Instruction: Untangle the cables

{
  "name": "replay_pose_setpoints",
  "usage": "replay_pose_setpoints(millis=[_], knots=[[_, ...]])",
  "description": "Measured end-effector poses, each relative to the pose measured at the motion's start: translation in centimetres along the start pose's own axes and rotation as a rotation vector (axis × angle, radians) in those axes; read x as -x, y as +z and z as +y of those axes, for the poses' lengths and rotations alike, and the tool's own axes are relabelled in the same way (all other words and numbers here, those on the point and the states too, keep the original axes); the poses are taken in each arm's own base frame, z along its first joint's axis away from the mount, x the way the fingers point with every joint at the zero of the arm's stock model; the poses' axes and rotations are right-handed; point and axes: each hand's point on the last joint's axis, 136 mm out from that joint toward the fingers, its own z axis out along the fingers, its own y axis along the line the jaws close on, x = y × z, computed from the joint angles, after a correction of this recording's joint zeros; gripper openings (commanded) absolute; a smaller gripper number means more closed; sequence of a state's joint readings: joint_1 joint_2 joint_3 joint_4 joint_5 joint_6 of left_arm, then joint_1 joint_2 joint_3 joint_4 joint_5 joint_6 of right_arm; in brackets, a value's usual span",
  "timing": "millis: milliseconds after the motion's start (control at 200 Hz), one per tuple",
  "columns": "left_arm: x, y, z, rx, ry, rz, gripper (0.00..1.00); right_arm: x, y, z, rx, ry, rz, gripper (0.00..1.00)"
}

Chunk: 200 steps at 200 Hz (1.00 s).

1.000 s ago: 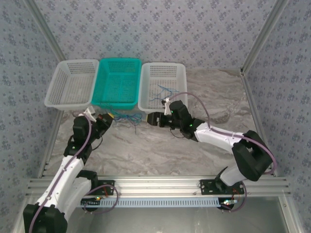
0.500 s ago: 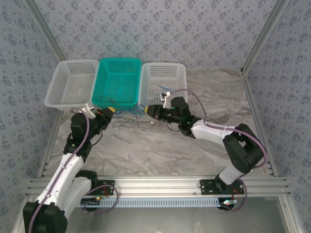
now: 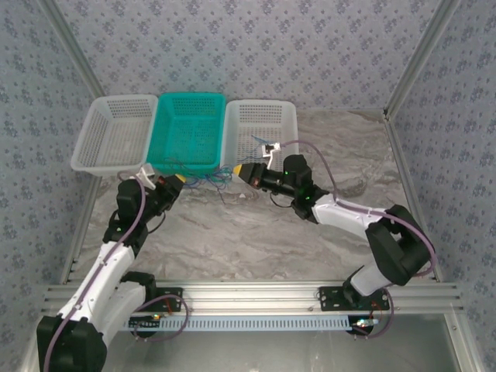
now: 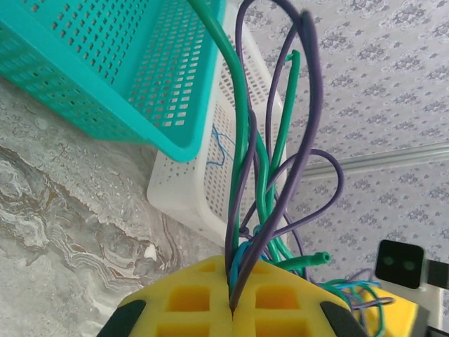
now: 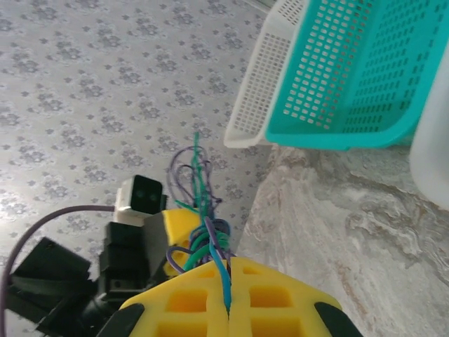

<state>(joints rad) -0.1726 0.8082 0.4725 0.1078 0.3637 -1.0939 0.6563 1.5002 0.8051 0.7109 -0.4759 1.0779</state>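
Teal basket [image 3: 190,128] — just beyond cables [image 3: 204,180]

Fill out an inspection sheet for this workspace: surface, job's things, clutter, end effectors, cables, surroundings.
Surface: marble-pattern table; at its far side a row of left white basket, teal basket and right white basket.
Job's things: wire bundle of thin green, purple and blue strands, strung between both end effectors; one loose blue wire lies in the right white basket.
Clutter: one small white speck on the table, too small to identify.
End effectors: left end effector and right end effector are both shut on the wire bundle.
Cables: purplish-grey arm cables run along the arms.
Surroundings: patterned walls; aluminium rail at the near edge.
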Motion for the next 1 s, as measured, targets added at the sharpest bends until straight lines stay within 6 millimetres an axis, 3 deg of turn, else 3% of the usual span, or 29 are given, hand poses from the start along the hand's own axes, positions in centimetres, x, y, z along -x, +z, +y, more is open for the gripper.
replay_pose_setpoints(millis=[175,310,390,505,615,710,770,849,999], knots=[[-0.2,0.1,2.2,0.072,0.024,-0.002,0.48,1.3,-0.5,1.7,0.060,-0.004,-0.037,0.00],[0.4,-2.2,2.6,0.142,0.135,-0.061,0.68,1.2,-0.5,3.1,0.050,-0.071,-0.016,0.00],[1.3,-4.0,0.4,0.120,0.246,-0.107,0.69,0.4,-0.3,4.4,0.054,-0.131,0.027,0.00],[1.4,-5.7,-5.1,-0.012,0.428,-0.107,0.70,-0.6,-0.1,5.5,0.054,-0.199,0.087,0.00],[-2.1,-5.5,-9.9,-0.172,0.615,0.026,0.74,-1.1,-0.3,4.8,0.022,-0.217,0.121,0.00],[-7.0,-4.3,-11.8,-0.262,0.758,0.189,0.82,-1.8,-0.4,3.9,-0.006,-0.212,0.153,0.00],[-9.3,-3.1,-11.5,-0.272,0.820,0.265,0.86,-2.1,-0.4,3.9,-0.006,-0.214,0.165,0.00],[-10.8,-1.3,-10.3,-0.246,0.861,0.325,0.90,-2.5,-0.3,4.0,-0.001,-0.218,0.177,0.00],[-11.3,1.3,-7.8,-0.176,0.901,0.342,0.89,-3.5,0.0,5.2,0.045,-0.228,0.216,0.00]])
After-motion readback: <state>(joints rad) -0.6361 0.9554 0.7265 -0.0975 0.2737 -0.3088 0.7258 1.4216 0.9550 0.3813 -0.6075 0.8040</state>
